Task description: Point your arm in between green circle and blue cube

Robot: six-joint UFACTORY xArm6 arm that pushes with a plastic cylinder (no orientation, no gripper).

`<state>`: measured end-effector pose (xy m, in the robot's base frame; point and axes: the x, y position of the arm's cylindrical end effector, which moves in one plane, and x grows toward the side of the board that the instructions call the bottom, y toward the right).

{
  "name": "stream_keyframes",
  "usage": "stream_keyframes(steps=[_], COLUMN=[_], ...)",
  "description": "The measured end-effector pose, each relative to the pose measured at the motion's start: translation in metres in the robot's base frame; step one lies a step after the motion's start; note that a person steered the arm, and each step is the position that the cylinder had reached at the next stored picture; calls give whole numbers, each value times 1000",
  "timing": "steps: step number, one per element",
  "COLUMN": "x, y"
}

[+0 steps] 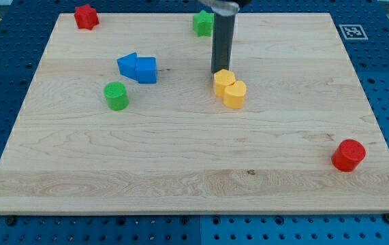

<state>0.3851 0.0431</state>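
Observation:
The green circle [116,95] stands on the wooden board at the view's left. Up and to its right are two blue blocks touching each other: a blue wedge-like block [127,64] and the blue cube [146,69]. My tip [219,71] rests on the board near the middle top, just above two touching yellow blocks [229,88]. It is well to the right of the blue cube and the green circle.
A red star-shaped block [85,16] is at the top left. A green star-shaped block [203,22] is at the top, just left of my rod. A red cylinder [348,155] is at the lower right. The wooden board [194,177] lies on a blue perforated table.

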Motion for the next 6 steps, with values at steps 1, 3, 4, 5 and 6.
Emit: stream_keyframes(steps=[1, 3, 4, 5, 6], x=[16, 36, 36, 36, 33], y=[6, -28, -52, -87, -129])
